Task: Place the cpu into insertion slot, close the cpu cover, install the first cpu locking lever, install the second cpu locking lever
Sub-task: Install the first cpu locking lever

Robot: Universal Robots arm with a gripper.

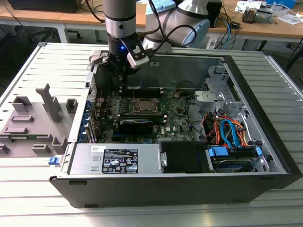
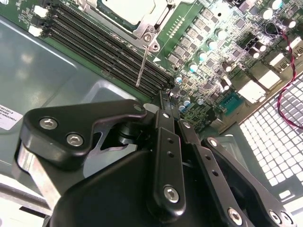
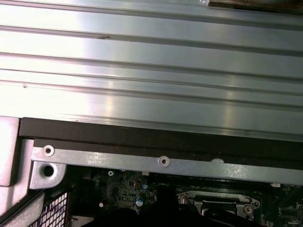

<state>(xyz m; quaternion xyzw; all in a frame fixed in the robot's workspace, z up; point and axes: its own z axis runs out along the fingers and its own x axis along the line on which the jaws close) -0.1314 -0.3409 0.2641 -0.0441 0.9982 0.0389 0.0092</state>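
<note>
Cpu (image 1: 143,105) in socket, tool (image 1: 124,75) above

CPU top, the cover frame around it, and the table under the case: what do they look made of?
The cpu top looks like pale matte metal, washed out to near white by glare. The cpu cover looks like bare stamped steel, silvery with bright edge glints. The table looks like brushed aluminium, ribbed in long grooves with soft streaky reflections. All judged by appearance only.

Print covers the white label (image 1: 119,160) on the power supply (image 1: 116,159), and perhaps a sticker (image 2: 8,115) on the case wall; none is legible.
</note>
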